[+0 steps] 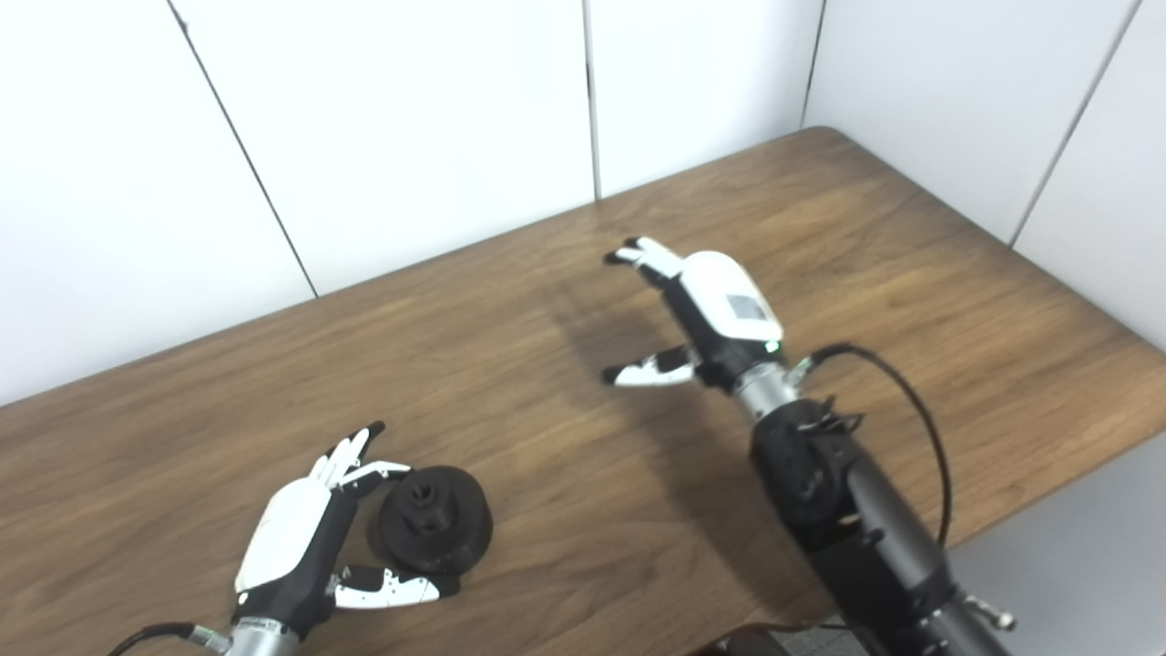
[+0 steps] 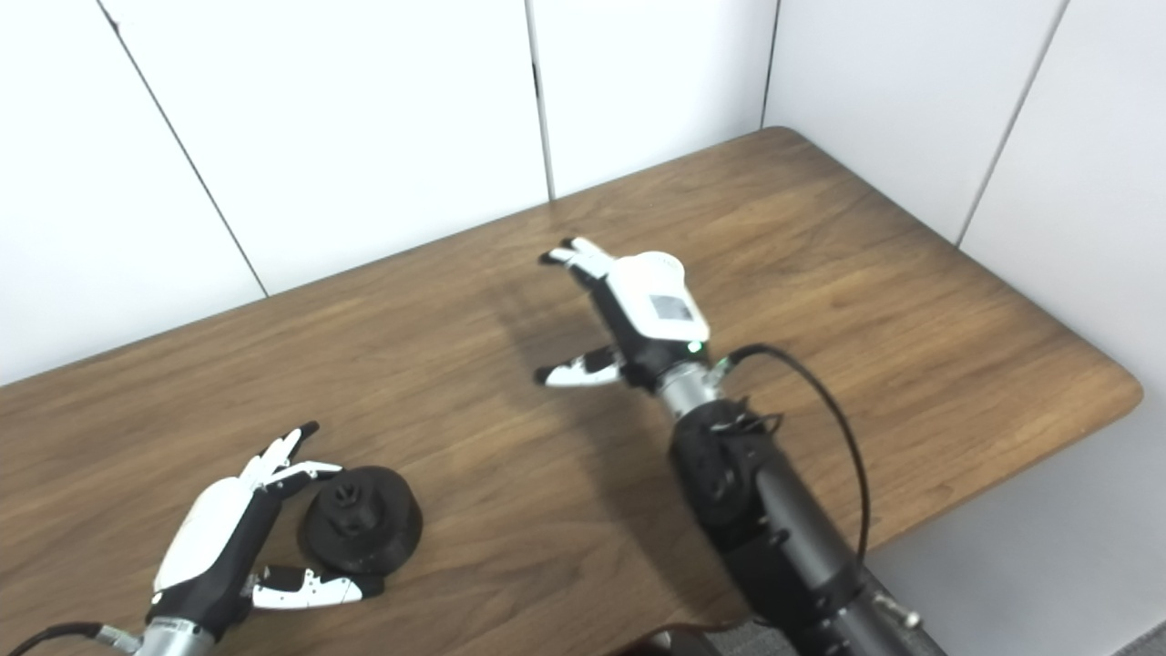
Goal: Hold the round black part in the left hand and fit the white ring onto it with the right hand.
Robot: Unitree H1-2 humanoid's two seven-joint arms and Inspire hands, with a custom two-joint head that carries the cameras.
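Observation:
The round black part point(image 1: 435, 519) lies on the wooden table point(image 1: 565, 474) at the front left, with a raised hub and a hole in its middle. My left hand point(image 1: 314, 533) sits just left of it, partly closed around it. Its fingers point(image 1: 351, 456) reach past the part's far-left edge and its thumb point(image 1: 387, 590) lies along the near edge, with the part between them. My right hand point(image 1: 692, 310) hovers over the middle of the table, open, fingers stretched away and thumb spread to the left, with nothing seen in it. No white ring shows clearly in either view.
White wall panels point(image 1: 410, 137) close off the table's far and right sides. The table's front edge drops to a grey floor. My dark right forearm point(image 1: 847, 510), with a looping cable, crosses the front right of the table.

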